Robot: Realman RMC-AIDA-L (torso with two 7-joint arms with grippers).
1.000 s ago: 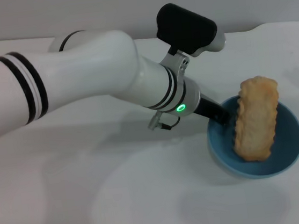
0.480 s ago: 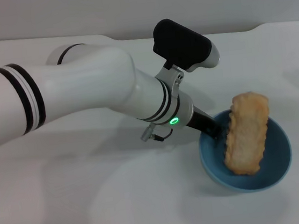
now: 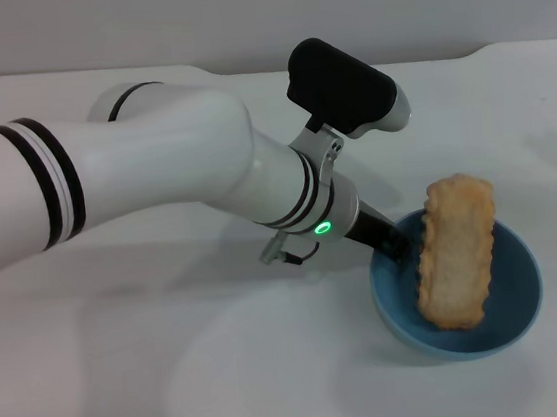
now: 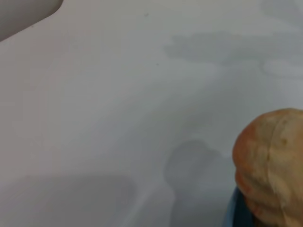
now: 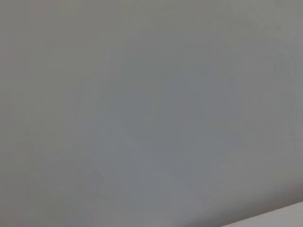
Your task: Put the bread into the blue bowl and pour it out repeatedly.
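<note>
So from my end, the left gripper (image 3: 396,246) is reaching across the white bench (image 3: 177,381) and its dark tip sits right at the far-left rim of the blue bowl (image 3: 515,292). Looks like it's got hold of the rim, but honestly I can't tell if the jaws are clenched or not, the tip is hidden behind the rim. The bread (image 3: 455,252) is standing tilted inside the bowl, pale flat underside facing me, its top poking above the rim. The left wrist cam just catches the loaf's ridged orange end (image 4: 272,161) over bare bench. Right gripper isn't in sight, only a dark bit at the far right edge
</note>
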